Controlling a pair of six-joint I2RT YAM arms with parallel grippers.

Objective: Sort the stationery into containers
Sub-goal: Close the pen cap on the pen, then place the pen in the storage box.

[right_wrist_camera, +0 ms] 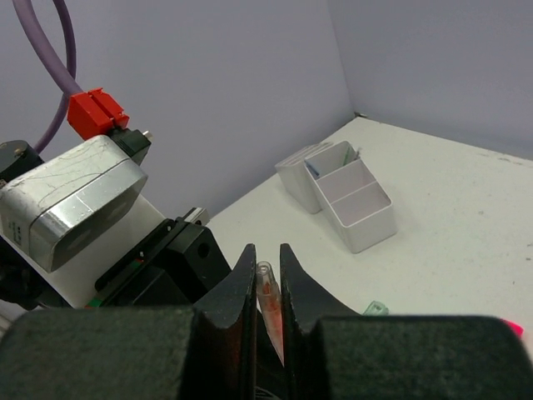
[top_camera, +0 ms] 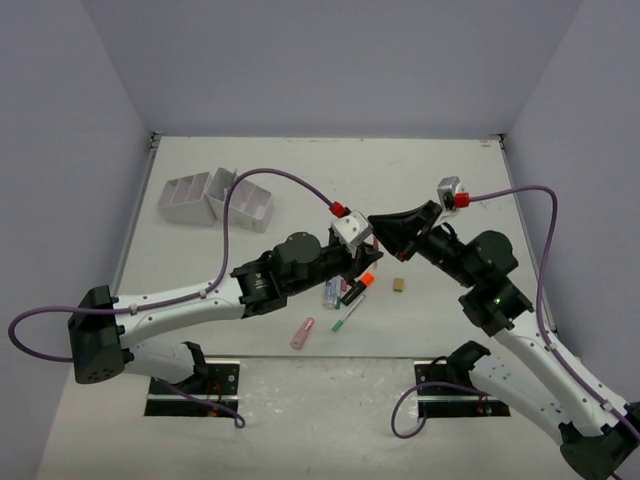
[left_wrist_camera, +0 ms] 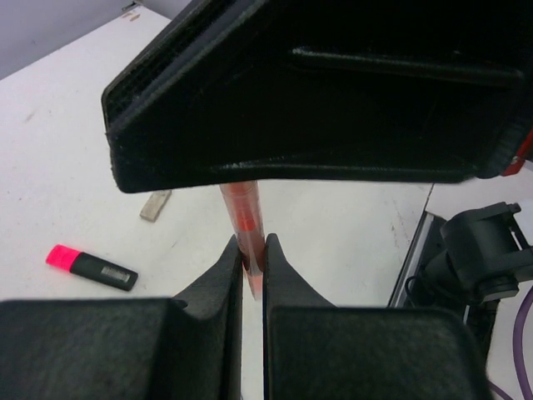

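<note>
A thin clear pen with red ink [left_wrist_camera: 243, 217] is held off the table between the two arms. My left gripper [left_wrist_camera: 252, 250] is shut on its lower end. My right gripper [right_wrist_camera: 266, 254] straddles the pen's [right_wrist_camera: 268, 292] other end, its jaws slightly apart, and a thin gap shows beside the barrel. From above, both grippers [top_camera: 372, 228] meet tip to tip over the table's middle. More stationery lies under them: an orange marker [top_camera: 362, 285], a blue-capped bottle [top_camera: 331, 292], a green pen [top_camera: 347, 315], a pink highlighter [top_camera: 302, 332] and a tan eraser [top_camera: 399, 285]. The white containers [top_camera: 215, 198] stand at the far left.
The right gripper's black body [left_wrist_camera: 316, 92] fills the upper half of the left wrist view. On the table below lie a pink-capped black highlighter [left_wrist_camera: 92, 267] and an eraser [left_wrist_camera: 155, 205]. The organiser's compartments [right_wrist_camera: 350, 196] show beyond the right fingers. Grey walls enclose the table.
</note>
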